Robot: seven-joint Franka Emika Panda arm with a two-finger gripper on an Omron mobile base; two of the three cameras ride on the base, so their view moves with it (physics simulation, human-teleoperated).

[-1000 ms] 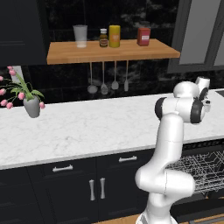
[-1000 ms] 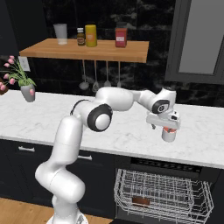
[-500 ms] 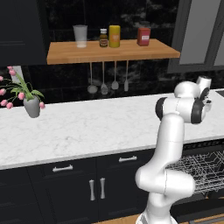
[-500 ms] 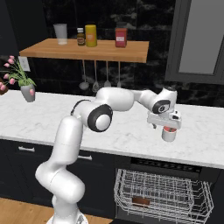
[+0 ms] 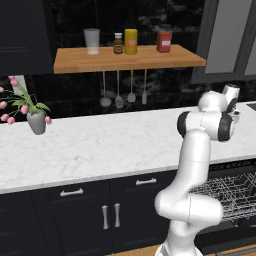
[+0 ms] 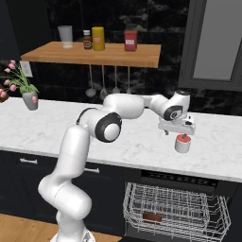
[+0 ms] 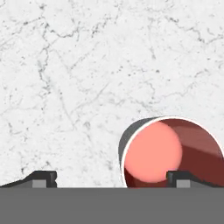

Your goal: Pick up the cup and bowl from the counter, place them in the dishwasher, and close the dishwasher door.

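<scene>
The cup (image 6: 182, 143) stands upright on the white marble counter (image 6: 132, 142), white-grey outside and salmon-red inside. My gripper (image 6: 178, 133) hangs just above it, open, pointing down. In the hand view the cup (image 7: 173, 151) lies under the right fingertip (image 7: 183, 176), off to one side of the gripper (image 7: 113, 179), not centred between the tips. Below the counter edge, the dishwasher's grey wire rack (image 6: 175, 208) is pulled out; a low brown dish (image 6: 152, 216), the bowl as far as I can tell, lies in it. The rack (image 5: 230, 195) also shows behind my arm. The dishwasher door is out of view.
A potted pink flower (image 6: 29, 97) stands at the counter's far left. The wooden shelf (image 6: 94, 53) above holds a tumbler, jars and a red box. Utensils (image 6: 103, 90) hang under it. Dark cabinets (image 5: 90, 210) with silver handles line the front.
The hand has risen slightly away from the cup and its jaws have widened a touch. The cup has stayed in its place on the counter.
</scene>
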